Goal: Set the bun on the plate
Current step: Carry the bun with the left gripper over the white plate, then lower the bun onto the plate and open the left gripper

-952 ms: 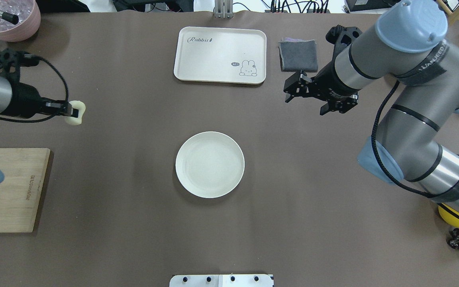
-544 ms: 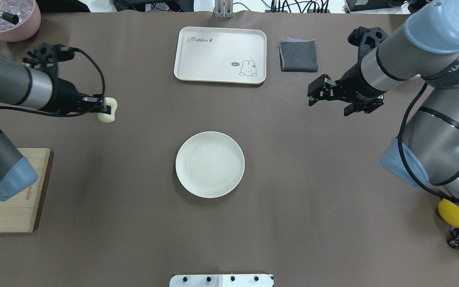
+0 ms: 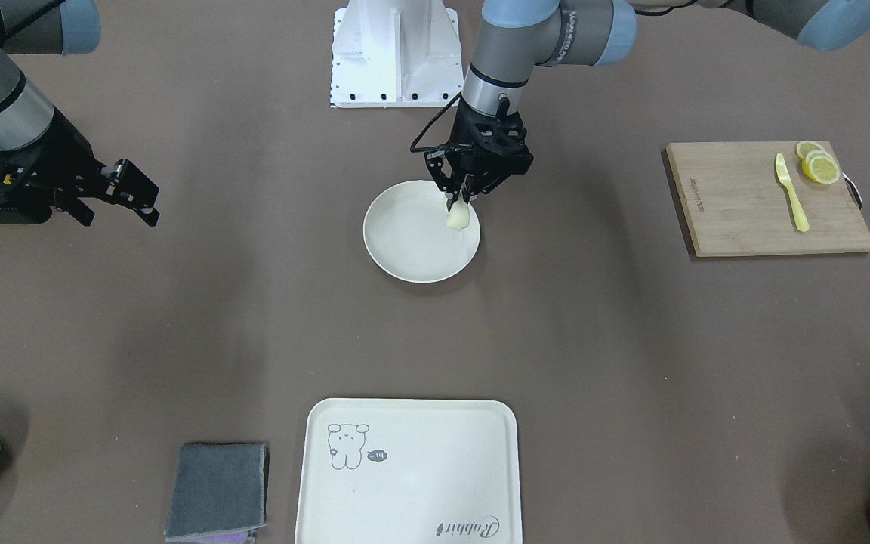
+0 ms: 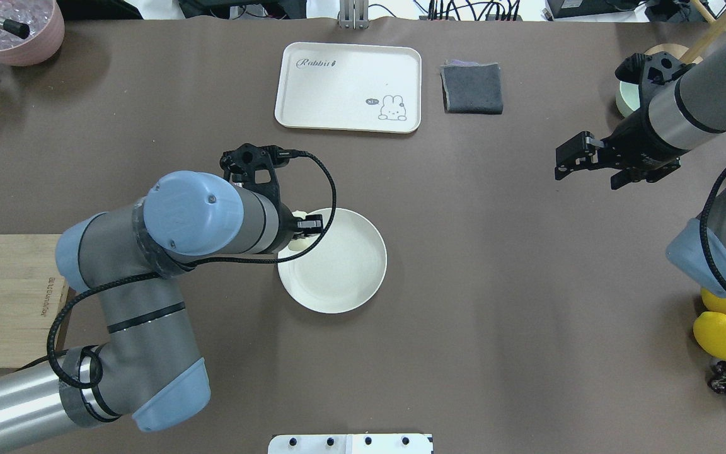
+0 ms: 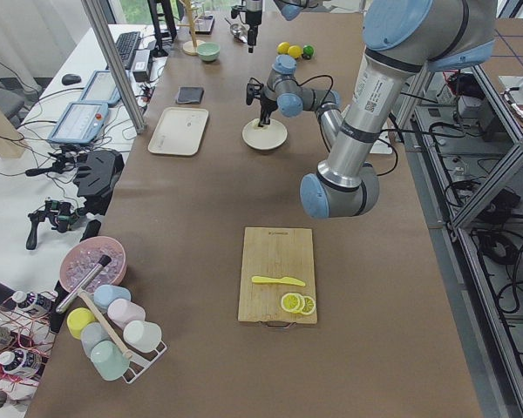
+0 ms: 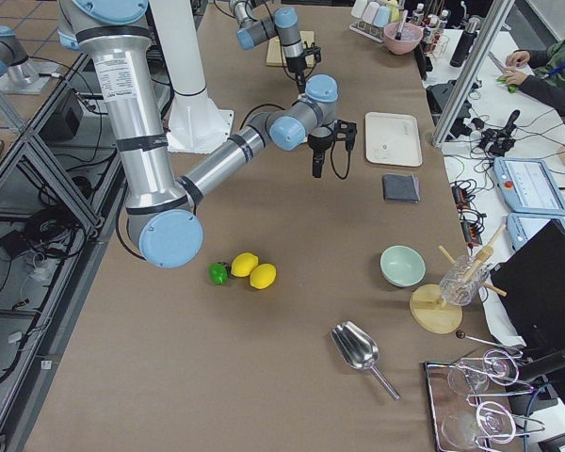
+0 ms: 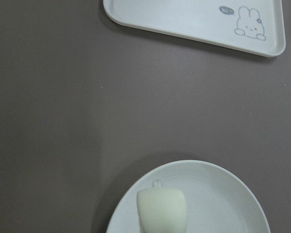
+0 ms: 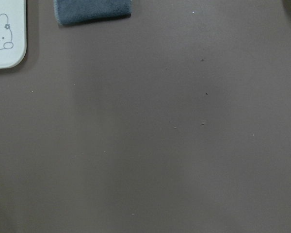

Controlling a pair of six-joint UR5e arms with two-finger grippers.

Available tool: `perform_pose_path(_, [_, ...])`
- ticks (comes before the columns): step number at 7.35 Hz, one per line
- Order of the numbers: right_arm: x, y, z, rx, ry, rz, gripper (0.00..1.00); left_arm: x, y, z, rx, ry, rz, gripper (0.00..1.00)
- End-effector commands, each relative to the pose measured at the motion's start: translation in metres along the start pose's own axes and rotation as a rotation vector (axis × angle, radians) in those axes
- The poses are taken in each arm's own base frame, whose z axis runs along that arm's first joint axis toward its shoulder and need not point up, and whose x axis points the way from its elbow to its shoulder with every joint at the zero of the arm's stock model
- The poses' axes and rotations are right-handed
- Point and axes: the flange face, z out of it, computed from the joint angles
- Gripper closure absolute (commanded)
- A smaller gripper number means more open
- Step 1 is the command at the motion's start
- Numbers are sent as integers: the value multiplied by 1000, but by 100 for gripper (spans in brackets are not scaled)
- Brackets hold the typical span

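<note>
pale bun (image 3: 457, 217) in downturned left end effector (image 3: 456, 204), over plate (image 3: 405, 245)

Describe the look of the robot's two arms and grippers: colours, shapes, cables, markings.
The left arm and right arm are silver-grey tubes with rounded pale blue joint caps and black bands. One dark band carries white lettering. A black cable trails along each arm. The left gripper and right gripper are black, angular and two-fingered.
</note>
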Motion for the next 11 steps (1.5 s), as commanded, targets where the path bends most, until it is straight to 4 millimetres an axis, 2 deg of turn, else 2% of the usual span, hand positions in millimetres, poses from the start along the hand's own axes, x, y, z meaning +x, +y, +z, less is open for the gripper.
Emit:
perform_pose_path(1, [18,-3,0,1,14,-7,0,28,55,21,13,-17,42,69])
perform_pose_path(2, [18,-3,0,1,14,-7,0,30,65,30,4,-31,47,69])
perform_pose_path(4, [20,-5,-6,-12,-4,4,0,29,69,58,-3,-72,53,68])
perform_pose_path(6, [18,-4,-9,-7,-11,8,0,31,68,67,-5,-79,52,68])
perform_pose_path(7, [17,-3,-10,-4,-12,8,0,31,68,70,-5,-84,52,64])
perform_pose_path(9, [15,-3,-11,-4,-15,6,0,37,65,82,21,-64,51,62])
perform_pose_path(10, [14,-4,-11,-2,-16,6,0,34,62,92,26,-57,50,46])
perform_pose_path(11, [13,-4,-12,-1,-17,3,0,32,61,95,27,-60,50,23])
